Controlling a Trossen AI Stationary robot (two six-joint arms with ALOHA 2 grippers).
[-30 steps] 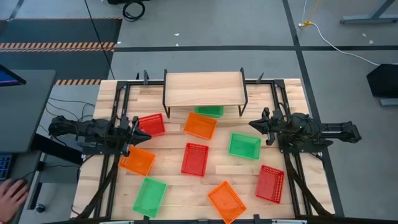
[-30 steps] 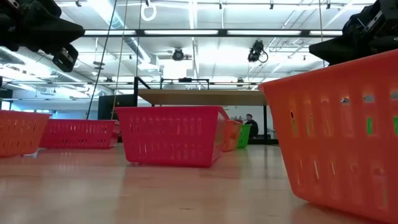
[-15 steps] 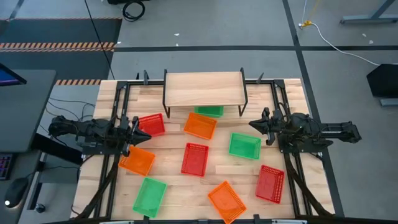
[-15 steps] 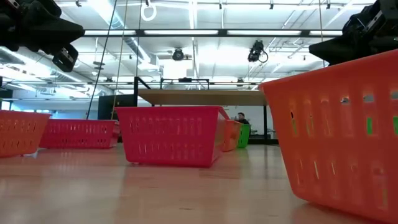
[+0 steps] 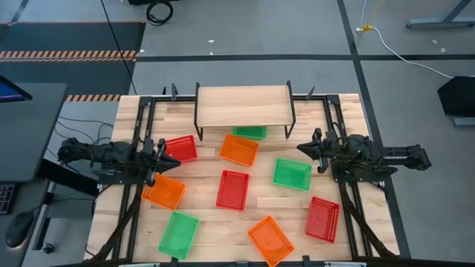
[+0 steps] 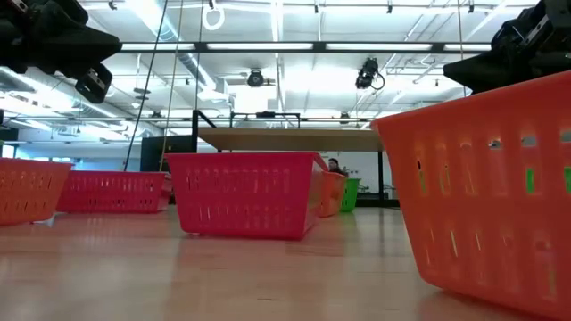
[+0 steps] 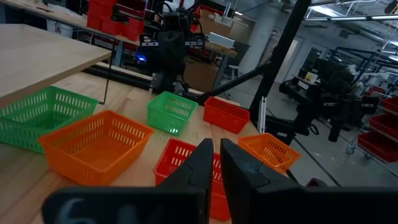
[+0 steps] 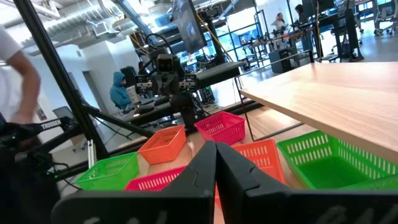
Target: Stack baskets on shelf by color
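The shelf (image 5: 243, 106) stands at the table's far edge with nothing on its top board. Several baskets sit on their bottoms on the tabletop: red (image 5: 180, 148), (image 5: 232, 190), (image 5: 322, 219); orange (image 5: 239, 150), (image 5: 164, 190), (image 5: 270, 239); green (image 5: 292, 173), (image 5: 179, 233), and one green (image 5: 250, 132) partly under the shelf. My left gripper (image 5: 175, 159) (image 7: 216, 144) hovers shut at the table's left, above and between the far-left red and orange baskets. My right gripper (image 5: 300, 148) (image 8: 216, 144) hovers shut at the right, beyond the green basket. Both point level toward the table's middle.
Black frame rails (image 5: 138, 141) run along both table sides under the arms. In the low view an orange basket (image 6: 486, 192) stands close in front at the right and a red one (image 6: 245, 192) in the middle. People show in the room beyond.
Both arms and all baskets have kept still. A person's hand at the desk left of the table has drawn out of the high view.
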